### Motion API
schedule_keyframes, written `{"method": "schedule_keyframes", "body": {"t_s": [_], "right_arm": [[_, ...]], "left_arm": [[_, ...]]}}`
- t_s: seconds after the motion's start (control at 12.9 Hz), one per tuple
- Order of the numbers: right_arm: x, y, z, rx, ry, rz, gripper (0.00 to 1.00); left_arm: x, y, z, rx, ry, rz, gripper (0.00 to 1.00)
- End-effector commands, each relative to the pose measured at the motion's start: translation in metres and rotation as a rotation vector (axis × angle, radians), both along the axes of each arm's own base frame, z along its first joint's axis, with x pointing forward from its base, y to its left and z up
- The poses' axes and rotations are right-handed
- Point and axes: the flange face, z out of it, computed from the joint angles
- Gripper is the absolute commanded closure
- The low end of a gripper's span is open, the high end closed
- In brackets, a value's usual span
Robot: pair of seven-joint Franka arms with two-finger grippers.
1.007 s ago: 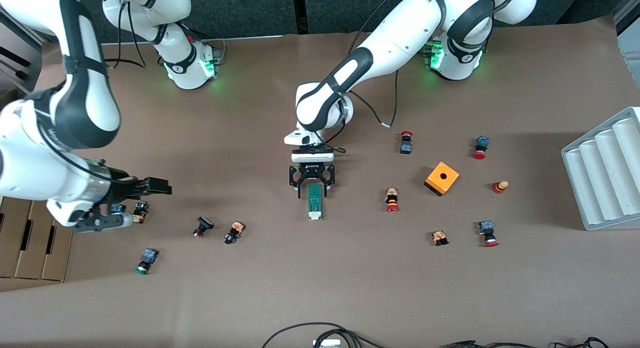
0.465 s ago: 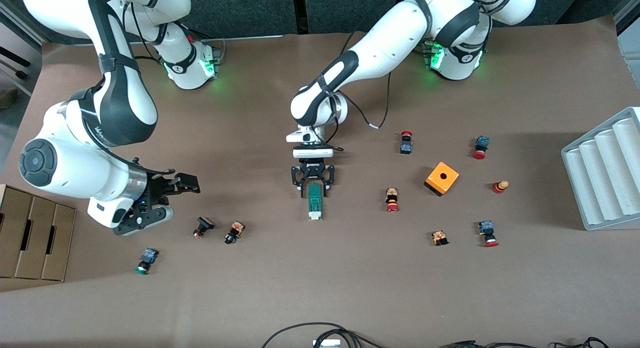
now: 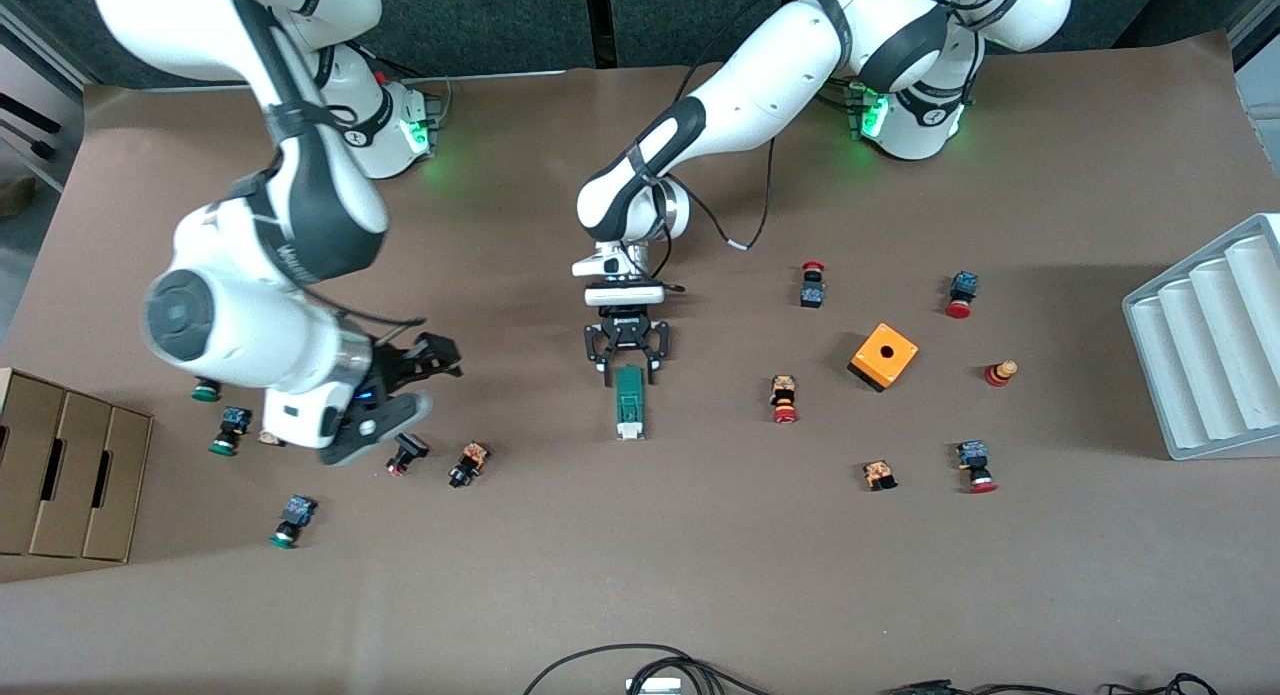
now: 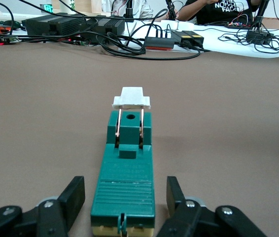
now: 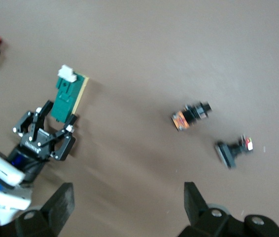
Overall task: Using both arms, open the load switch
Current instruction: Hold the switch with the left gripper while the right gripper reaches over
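Table (image 3: 640, 575): plain brown covering, matte, no pattern.
Load switch (image 3: 629, 401): dark green body, white sliding piece at one end, cream strip along the base; two copper-coloured wire loops on top, seen in the left wrist view.
Box (image 3: 883, 356), toward the left arm's end from the load switch: orange, one dark round hole on top.
Arms: white shells, black joint bands, green lights at the bases.
Left gripper (image 3: 629, 373) and right gripper (image 3: 425, 380): black.
Push buttons: dark bodies, red caps near the box (image 3: 785, 411); green caps (image 3: 283, 537) toward the right arm's end.
Tray (image 3: 1205, 355): pale grey, ribbed.
Cartons (image 3: 70, 475): tan cardboard.
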Motion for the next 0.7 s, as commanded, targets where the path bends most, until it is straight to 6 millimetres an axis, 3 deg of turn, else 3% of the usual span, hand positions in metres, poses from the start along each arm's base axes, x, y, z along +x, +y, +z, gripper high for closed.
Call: {"method": "schedule_keyframes", "body": {"t_s": [0.0,0.15,0.46,0.62], "right_arm": [[0.018,0.007,-0.009,0.006,-0.085,0.202,0.01],[0.025,0.010,-0.017,0.016,-0.140,0.284,0.04],[0.033,0.061,-0.049,0.023,-0.261,0.486,0.01],[0.037,0.085,-0.061,0.023,-0.278,0.544,0.01]], "left_arm": [[-0.005,0.000,-0.002,-0.003,-0.035,-0.013,0.27],[-0.006,-0.001,-0.001,-0.004,-0.036,-0.012,0.29],[-0.013,-0.003,-0.005,0.006,-0.048,-0.013,0.30],[-0.019,-0.002,-0.014,0.031,-0.068,-0.009,0.36]]}}
